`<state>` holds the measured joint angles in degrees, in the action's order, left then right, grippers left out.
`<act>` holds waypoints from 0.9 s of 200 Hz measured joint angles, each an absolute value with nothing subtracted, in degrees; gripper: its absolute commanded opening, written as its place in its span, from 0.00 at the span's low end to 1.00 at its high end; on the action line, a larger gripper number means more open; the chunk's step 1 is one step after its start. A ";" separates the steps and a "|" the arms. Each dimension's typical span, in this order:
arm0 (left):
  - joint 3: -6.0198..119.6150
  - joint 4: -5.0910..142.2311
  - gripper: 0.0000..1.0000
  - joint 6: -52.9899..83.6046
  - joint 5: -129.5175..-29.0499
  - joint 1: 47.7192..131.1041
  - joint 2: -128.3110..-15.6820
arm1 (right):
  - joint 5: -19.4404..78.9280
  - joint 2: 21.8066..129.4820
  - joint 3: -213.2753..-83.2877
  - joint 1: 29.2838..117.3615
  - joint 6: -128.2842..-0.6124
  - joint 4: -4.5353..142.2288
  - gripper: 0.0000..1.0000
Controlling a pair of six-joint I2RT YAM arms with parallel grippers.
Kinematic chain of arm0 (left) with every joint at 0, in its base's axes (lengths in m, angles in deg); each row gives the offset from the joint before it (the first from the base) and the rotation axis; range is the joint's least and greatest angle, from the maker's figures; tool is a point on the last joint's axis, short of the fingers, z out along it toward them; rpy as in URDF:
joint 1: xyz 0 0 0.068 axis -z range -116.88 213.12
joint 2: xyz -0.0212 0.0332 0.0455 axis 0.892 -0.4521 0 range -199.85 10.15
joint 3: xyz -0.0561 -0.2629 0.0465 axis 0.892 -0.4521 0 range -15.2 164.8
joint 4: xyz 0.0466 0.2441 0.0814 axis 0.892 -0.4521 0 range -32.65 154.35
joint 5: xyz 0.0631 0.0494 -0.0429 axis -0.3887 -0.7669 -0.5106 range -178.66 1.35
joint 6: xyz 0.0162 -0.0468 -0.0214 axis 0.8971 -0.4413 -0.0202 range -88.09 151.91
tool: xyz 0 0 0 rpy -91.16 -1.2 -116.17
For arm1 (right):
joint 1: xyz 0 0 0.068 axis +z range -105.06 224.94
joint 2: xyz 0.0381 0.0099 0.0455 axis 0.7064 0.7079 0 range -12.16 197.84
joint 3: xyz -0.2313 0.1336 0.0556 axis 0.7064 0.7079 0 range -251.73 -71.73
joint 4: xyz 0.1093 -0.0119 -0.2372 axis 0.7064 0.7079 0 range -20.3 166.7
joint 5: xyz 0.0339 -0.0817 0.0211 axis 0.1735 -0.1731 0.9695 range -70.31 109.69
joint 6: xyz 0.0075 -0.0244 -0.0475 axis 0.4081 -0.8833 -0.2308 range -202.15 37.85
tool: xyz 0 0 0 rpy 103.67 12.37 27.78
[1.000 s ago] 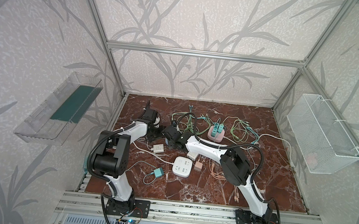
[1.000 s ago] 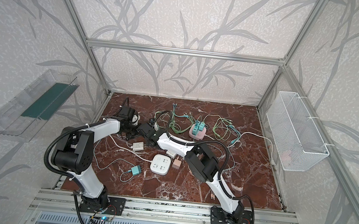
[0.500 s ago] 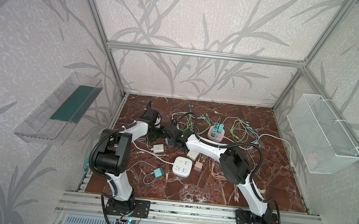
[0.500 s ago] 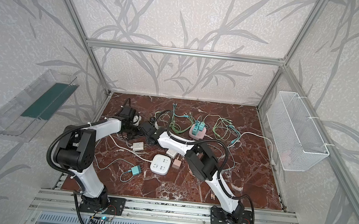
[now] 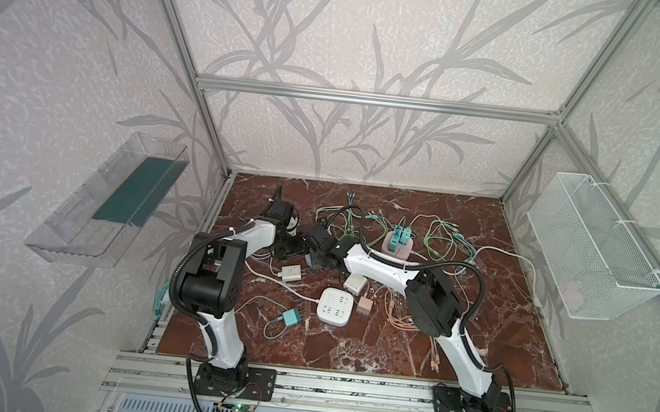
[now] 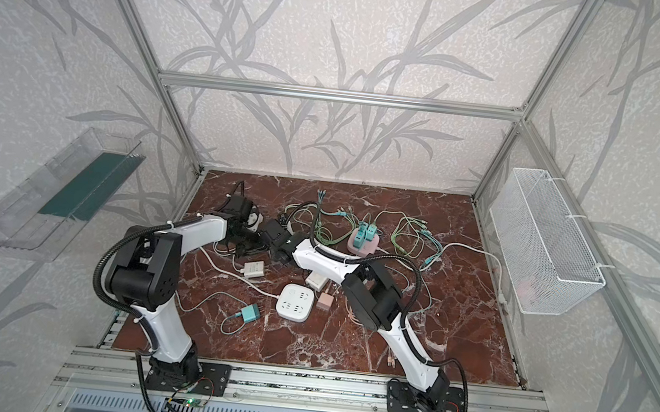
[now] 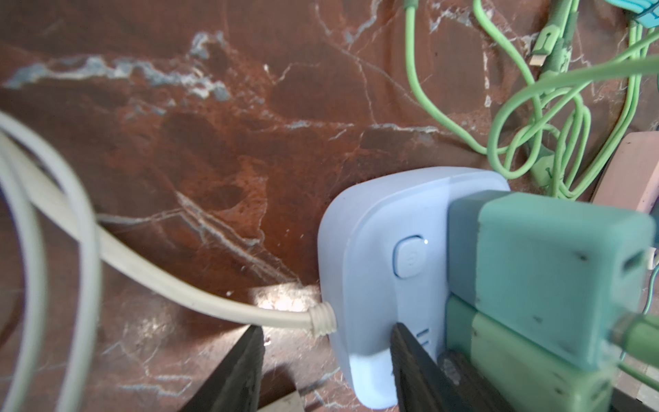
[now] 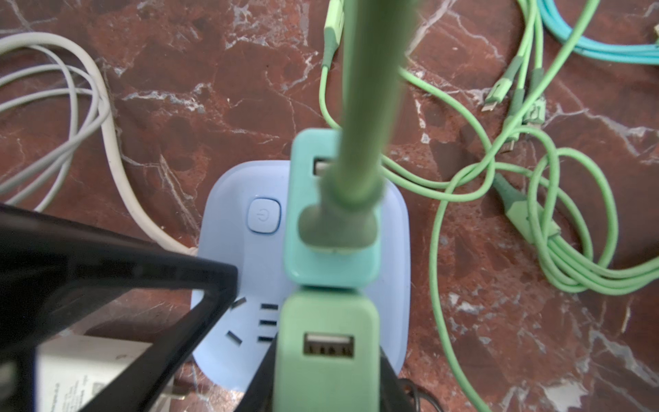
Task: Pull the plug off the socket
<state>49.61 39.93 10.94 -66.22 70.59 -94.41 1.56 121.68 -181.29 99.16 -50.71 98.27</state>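
A light blue socket [image 7: 374, 228] lies on the marble floor with two plugs in it. The teal plug [image 8: 303, 264] carries a green cable. Beside it stands the light green plug [image 8: 328, 321], its USB port empty, and my right gripper [image 8: 326, 374] is shut on its sides. My left gripper [image 7: 328, 360] is open and straddles the socket's corner by its white cord [image 7: 160, 281]. One left finger rests over the socket's top face; the other stands clear on the cord side. In both top views the grippers meet at left centre [image 5: 306, 254] [image 6: 269, 246], hiding most of the socket.
A white power strip [image 5: 335, 307], white charger [image 5: 291, 272], pink adapter [image 5: 364, 305] and loose teal plug [image 5: 290, 318] lie nearer the front. A pink socket [image 5: 399, 243] and green cables [image 5: 441, 239] lie behind. A wire basket [image 5: 591, 251] hangs right, a clear tray [image 5: 111, 201] left.
My right gripper has closed onto the light green plug. My left gripper's jaws have narrowed around the socket's corner. Both arms have barely shifted.
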 measured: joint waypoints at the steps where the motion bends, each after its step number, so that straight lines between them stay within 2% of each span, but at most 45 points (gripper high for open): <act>1: 49.70 39.88 0.55 10.94 -66.24 70.61 -94.47 | 1.58 121.68 -181.29 99.16 -50.73 98.25 0.24; 75: 52.28 37.83 0.53 10.72 -67.73 71.46 -96.02 | 2.28 121.68 -181.40 98.67 -51.82 98.10 0.19; 180: 52.89 37.85 0.53 10.16 -72.23 74.26 -95.94 | 1.78 122.08 -183.60 98.52 -53.79 100.37 0.18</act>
